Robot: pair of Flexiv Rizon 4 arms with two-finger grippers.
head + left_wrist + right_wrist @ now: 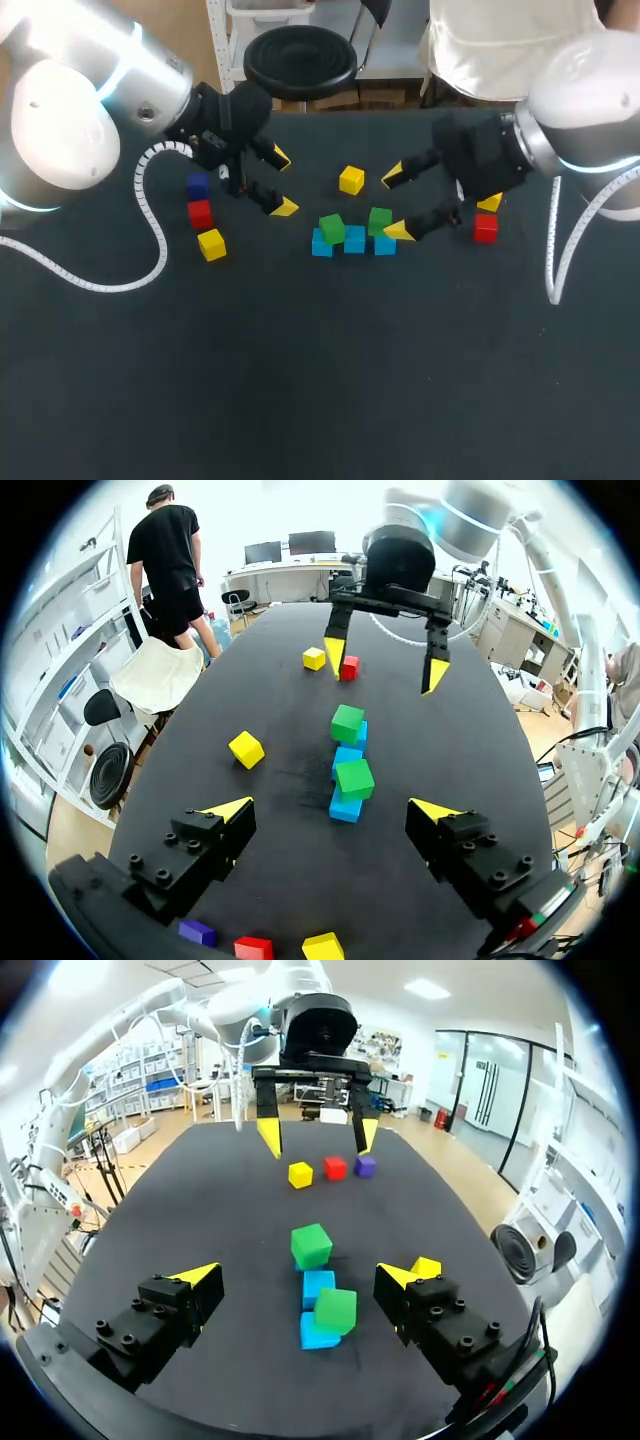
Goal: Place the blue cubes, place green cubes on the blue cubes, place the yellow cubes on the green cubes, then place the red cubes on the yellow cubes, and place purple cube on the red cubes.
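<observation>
1. The left end effector point(281, 183) and the right end effector point(396, 204) are both hanging wide open, gripping nothing.
2. The blue cubes point(354, 240) are sitting in a row mid-worktop point(300, 380), green cubes point(332, 227) topping the outer two.
3. The nearest yellow cube point(351, 180) is probably light, rigid and smooth, so I am favouring a squeeze on opposite flat faces.

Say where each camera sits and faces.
Head: above the table, looking down; left gripper and right gripper enter from the sides.
Left wrist: on the left arm, facing the right gripper; own open fingers show.
Right wrist: on the right arm, facing the left gripper; own open fingers show.
Shared: green cubes on blue cubes.
</observation>
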